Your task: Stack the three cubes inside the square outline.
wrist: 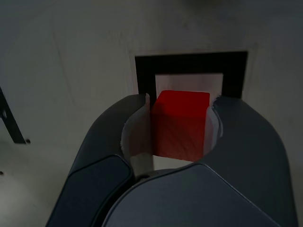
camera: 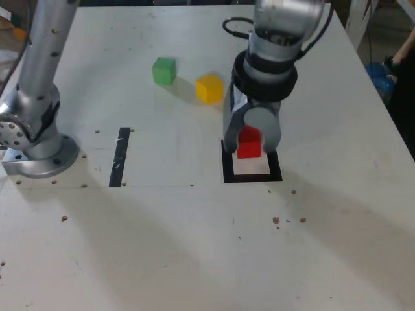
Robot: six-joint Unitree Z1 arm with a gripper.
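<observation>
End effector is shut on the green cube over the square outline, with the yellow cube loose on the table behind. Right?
Not quite: the end effector holds the red cube, as the exterior view shows. The green cube sits loose beside the yellow cube.

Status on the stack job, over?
Tool shut on red cube, over the square outline. Green cube and yellow cube loose on table. Nothing in the way.

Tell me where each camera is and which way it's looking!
Exterior view: sits off the arm, above the table, looking down; shows the arm's base and the claw holding the red cube.
Wrist view: rides on the wrist, looking past the claw down at the square outline.
Both show the claw, red cube and square outline.
</observation>
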